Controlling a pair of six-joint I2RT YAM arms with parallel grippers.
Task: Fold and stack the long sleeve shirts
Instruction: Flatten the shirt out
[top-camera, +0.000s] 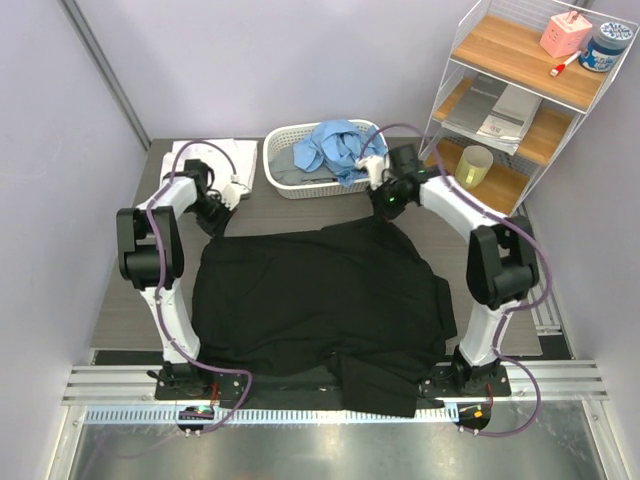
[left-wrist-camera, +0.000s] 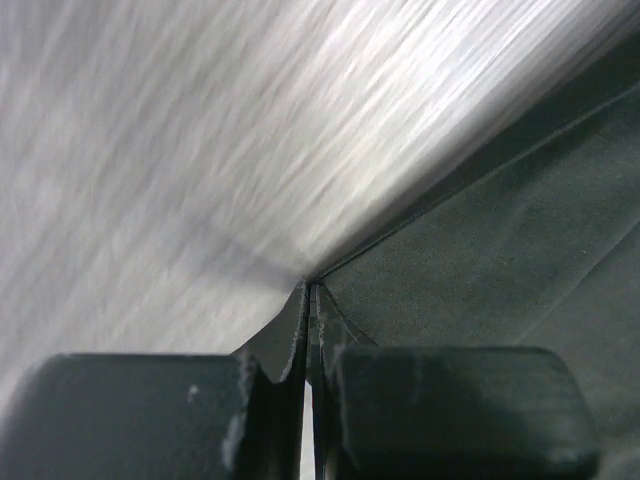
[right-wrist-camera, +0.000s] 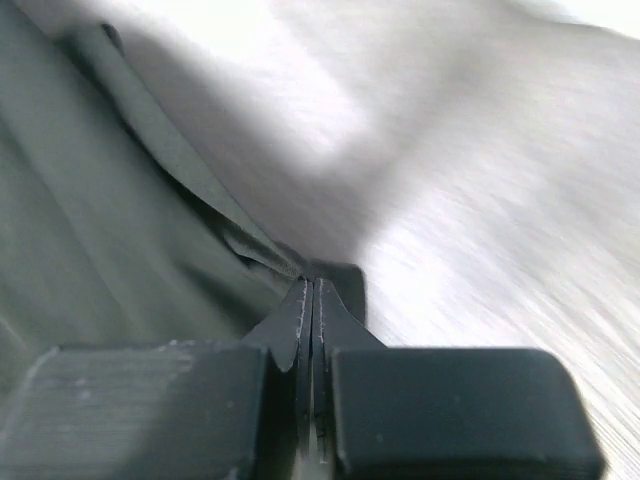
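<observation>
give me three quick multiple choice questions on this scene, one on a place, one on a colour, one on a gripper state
1. Where does the light blue shirt lie?
A) in the white basket
B) on the floor
C) draped over an arm

2. What colour is the large shirt spread across the table?
A) white
B) red
C) black

3. How does the left gripper stand?
A) wide open in the air
B) shut on the large shirt's edge
C) shut on a spoon

Answers:
1 A, the blue cloth is heaped inside the basket.
2 C, the large shirt is plainly black in the top view.
3 B, the left wrist view shows its jaws pressed together on dark cloth.
</observation>
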